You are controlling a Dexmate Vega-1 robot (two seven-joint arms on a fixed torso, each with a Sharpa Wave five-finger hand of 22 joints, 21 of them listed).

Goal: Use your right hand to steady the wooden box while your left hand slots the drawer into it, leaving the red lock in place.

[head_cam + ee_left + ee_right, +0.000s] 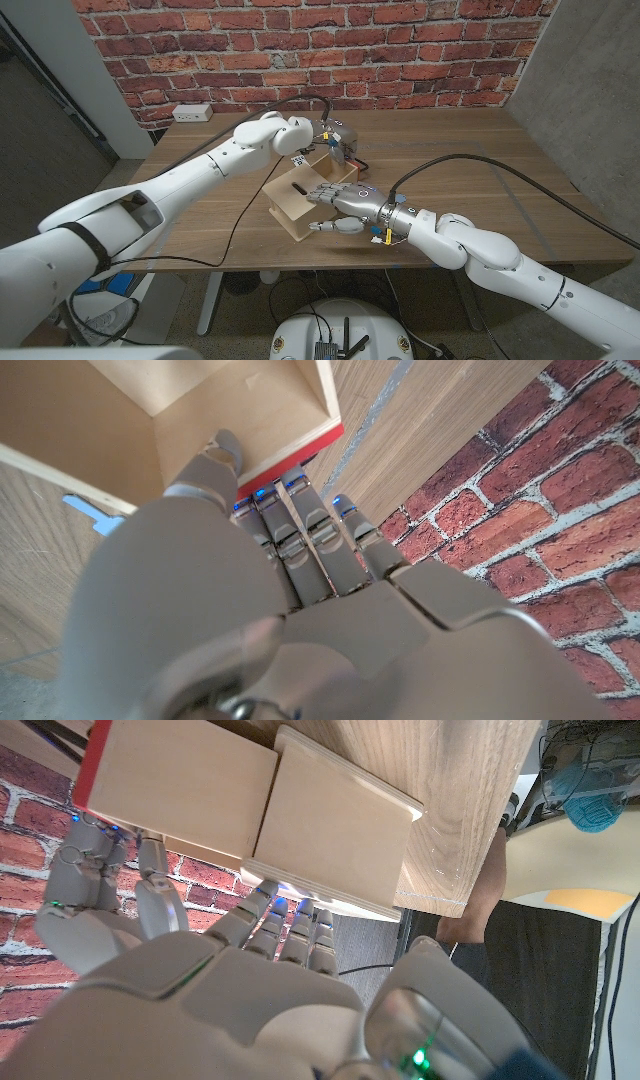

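Brick backs the wooden table. Right hand is open by the box at centre; left hand, at one o'clock, grips the drawer partly in. Skewed pushing could jam it or shift the red lock.

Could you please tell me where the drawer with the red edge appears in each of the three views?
Head view: the drawer sits at the picture's middle, at the far end of the wooden box, under the left hand.
Left wrist view: upper middle, open side showing, past the fingers.
Right wrist view: upper left, entering the box.
Shared landmark: the drawer's red edge.
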